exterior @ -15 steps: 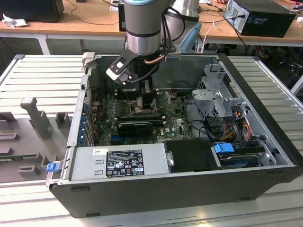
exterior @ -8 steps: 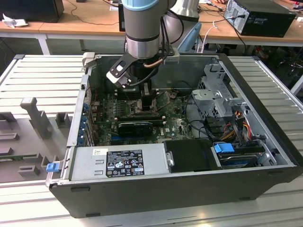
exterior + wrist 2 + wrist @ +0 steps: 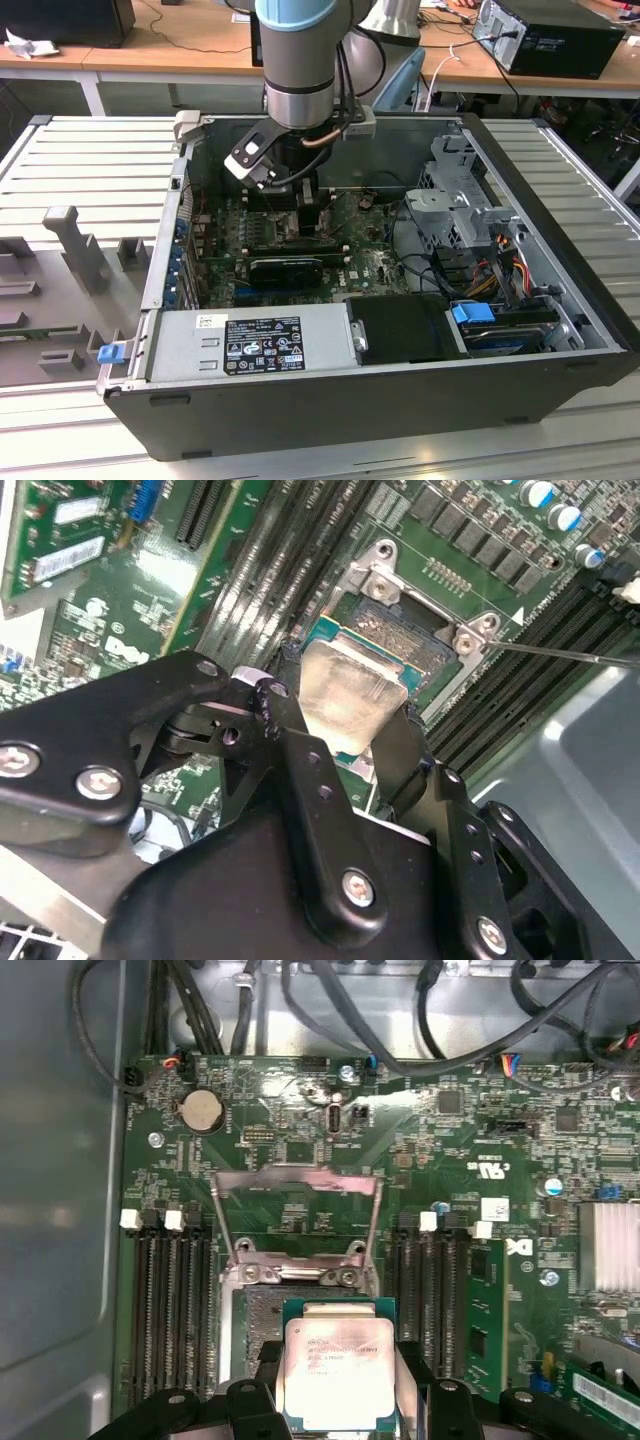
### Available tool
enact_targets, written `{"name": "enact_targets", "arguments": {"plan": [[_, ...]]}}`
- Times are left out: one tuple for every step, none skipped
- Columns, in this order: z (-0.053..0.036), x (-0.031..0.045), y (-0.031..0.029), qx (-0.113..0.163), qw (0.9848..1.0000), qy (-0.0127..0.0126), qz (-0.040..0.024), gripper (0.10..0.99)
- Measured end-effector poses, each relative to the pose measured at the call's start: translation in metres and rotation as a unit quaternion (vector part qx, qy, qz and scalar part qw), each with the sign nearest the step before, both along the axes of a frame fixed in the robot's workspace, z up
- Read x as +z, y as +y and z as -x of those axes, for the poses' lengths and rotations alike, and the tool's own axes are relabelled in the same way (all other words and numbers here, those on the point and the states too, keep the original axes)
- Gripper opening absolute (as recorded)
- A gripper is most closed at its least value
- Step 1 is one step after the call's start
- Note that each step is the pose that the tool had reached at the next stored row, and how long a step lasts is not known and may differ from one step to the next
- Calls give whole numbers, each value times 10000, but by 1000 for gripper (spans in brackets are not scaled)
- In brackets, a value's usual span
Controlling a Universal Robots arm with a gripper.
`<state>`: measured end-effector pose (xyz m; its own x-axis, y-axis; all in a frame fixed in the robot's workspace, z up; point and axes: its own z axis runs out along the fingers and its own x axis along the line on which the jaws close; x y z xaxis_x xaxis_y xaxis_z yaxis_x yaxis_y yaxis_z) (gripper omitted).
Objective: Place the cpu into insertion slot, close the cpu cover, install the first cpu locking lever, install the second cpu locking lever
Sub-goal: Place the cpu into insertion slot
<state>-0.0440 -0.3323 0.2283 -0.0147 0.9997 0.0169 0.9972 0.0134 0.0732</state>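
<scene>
In both wrist views my gripper [image 3: 338,1385] [image 3: 350,700] is shut on the cpu [image 3: 335,1355] [image 3: 345,685], a flat silvery square held by its two side edges between black fingers [image 3: 290,745]. The cpu hangs just over the near part of the insertion slot [image 3: 262,1312] [image 3: 400,630], a dark socket with silvery edging, and partly hides it. The cpu cover [image 3: 297,1182], a thin metal frame with a square window, stands swung up at the slot's far end. A thin metal lever rod [image 3: 565,656] sticks out beside the slot. In the exterior view the gripper [image 3: 295,205] reaches down into the open computer case [image 3: 560,380].
Black memory slots [image 3: 170,1310] [image 3: 430,1300] flank the socket on both sides. A finned heatsink [image 3: 610,1245] and cables [image 3: 330,1000] lie nearby. In the exterior view a black oblong card [image 3: 290,268], a power supply [image 3: 250,345] and a drive cage [image 3: 460,210] crowd the case.
</scene>
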Motion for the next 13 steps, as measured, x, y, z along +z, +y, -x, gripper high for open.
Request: {"name": "enact_targets", "arguments": {"plan": [[6,-23,4,-7,10000,0,-1,529],[10,-50,7,-38,10000,0,-1,529],[13,-63,7,-63,10000,0,-1,529],[15,-73,7,-80,10000,0,0,529],[16,-90,7,-88,10000,0,0,529],[16,-105,7,-90,10000,0,0,529],[18,-112,7,-90,10000,0,0,529],[21,-121,7,-91,10000,0,0,529],[22,-130,8,-90,10000,0,0,529],[22,-137,10,-90,10000,0,0,529],[24,-150,13,-90,10000,-1,-1,529],[26,-159,16,-90,10000,0,0,529],[36,-173,23,-90,10000,0,0,529]]}}
